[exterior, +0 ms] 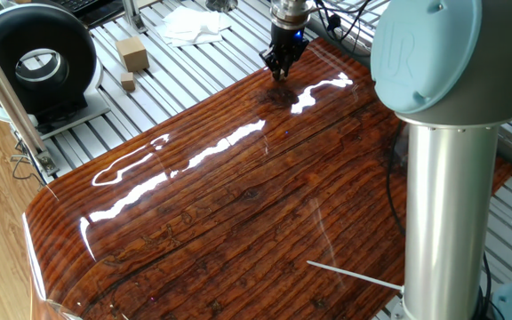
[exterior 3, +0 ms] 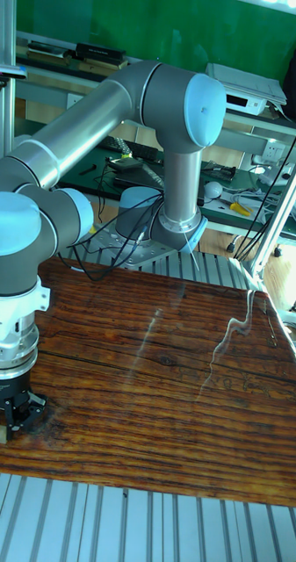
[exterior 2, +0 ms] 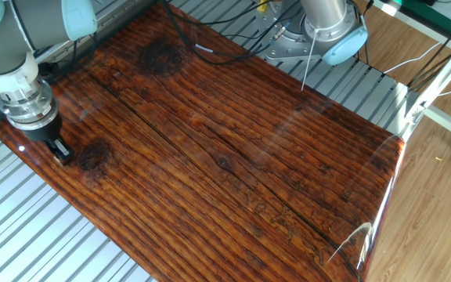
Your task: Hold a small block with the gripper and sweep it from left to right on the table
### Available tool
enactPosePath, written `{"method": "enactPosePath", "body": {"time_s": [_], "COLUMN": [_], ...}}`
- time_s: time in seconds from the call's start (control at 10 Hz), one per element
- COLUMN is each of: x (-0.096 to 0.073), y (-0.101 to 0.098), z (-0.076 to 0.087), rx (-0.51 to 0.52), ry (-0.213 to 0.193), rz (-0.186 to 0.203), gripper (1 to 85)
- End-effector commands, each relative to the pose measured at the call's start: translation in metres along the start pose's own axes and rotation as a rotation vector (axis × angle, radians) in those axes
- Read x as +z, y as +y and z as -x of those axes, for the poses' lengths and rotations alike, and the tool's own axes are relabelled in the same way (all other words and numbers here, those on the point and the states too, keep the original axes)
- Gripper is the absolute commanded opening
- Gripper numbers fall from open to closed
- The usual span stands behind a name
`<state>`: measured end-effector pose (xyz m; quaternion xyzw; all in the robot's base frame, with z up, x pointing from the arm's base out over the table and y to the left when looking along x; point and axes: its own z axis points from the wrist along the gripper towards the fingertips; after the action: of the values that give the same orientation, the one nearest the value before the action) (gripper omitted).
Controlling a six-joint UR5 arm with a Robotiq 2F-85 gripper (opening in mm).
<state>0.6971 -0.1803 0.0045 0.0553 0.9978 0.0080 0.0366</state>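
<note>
Tall fixed view: gripper (exterior 3: 9, 428) at lower left, clamped on small block (exterior 3: 0, 434); worktop (exterior 3: 165, 386) stretches rightward for the sweep.

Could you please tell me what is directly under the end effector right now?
The end effector sits low over the table near its edge. Something pale shows at its tip in the tall view; contact is hidden.
</note>
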Motion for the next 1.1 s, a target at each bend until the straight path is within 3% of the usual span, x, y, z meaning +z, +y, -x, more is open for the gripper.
{"method": "enactPosePath", "body": {"time_s": [0.0,0.7,1.0], "x": [0.002,-0.005,0.001], "y": [0.002,0.008,0.005], "z": [0.001,-0.001,0.001], "rx": [0.009,0.022,0.016], "ry": [-0.005,0.007,-0.007], "rz": [0.013,0.045,0.022], "gripper": [1.0,1.0,1.0]}}
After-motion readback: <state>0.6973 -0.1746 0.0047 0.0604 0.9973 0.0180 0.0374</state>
